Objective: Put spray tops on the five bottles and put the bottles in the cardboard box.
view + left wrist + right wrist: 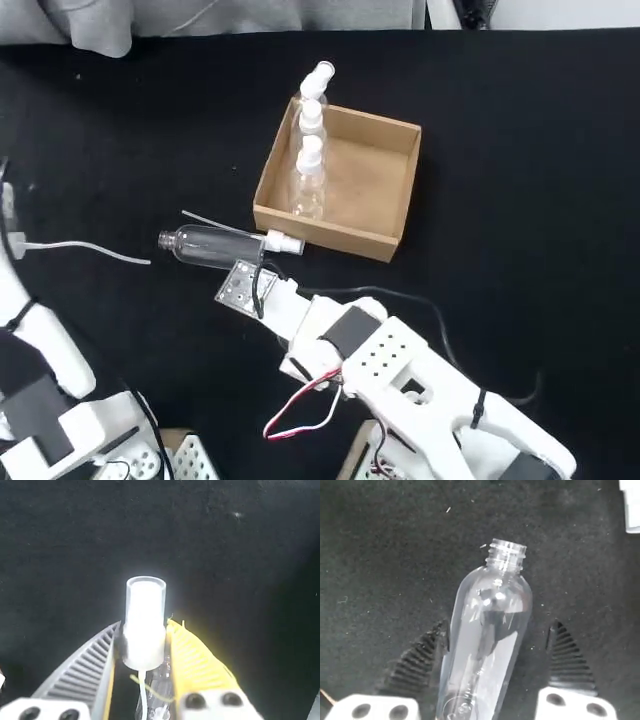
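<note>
We see the main risk at the bottle. It lies on its side on the black counter, just outside the front wall of the cardboard box, and its neck is open and bare. It is round, smooth and thin-walled. If the fingers close off-centre, we judge it could roll or shoot out from between them, and a hard squeeze could dent it.

A loose spray top lies just beside the bottle's base, and we expect a sweeping finger could knock it away.

The other danger is the joining. The held spray top trails a thin tube that has to enter a narrow neck. If the two are poorly lined up, the tube could bend or the bottle could be pushed aside. The top could also twist in its grip as it is turned.

The right fingers stand wide apart with the bottle's body between them. One finger is close beside the bottle's wall and the other is well clear, and we cannot tell whether either touches it. Nothing is gripped there.

The left fingers are clamped on the held spray top, pressing its body from both sides. Its nozzle end points away from the wrist and its tube runs back between the fingers.

Three capped bottles already stand along one side of the box.
</note>
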### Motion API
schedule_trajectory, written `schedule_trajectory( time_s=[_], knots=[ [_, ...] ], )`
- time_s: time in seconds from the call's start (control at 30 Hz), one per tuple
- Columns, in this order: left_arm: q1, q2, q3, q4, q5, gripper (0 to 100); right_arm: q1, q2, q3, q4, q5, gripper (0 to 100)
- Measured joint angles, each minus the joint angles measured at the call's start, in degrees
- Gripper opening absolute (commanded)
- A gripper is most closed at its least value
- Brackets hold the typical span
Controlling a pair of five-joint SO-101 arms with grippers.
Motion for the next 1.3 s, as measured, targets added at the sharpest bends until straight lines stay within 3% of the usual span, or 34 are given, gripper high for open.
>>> schedule_trajectory(
  time_s=[0.37, 0.87, 1.3],
  knots=[
    [3.16, 0.0, 0.0, 0.09, 2.37, 3, 0.0, 10.29, -4.13, -1.23, -0.09, 24.2],
    [3.34, 0.0, 0.0, 0.09, 2.46, 3, 0.09, 12.57, -4.84, -1.23, 0.0, 6.0],
    [3.34, -8.26, -5.98, 0.18, 2.46, 3, 0.09, 12.57, -4.84, -1.23, 0.0, 5.7]
  ],
)
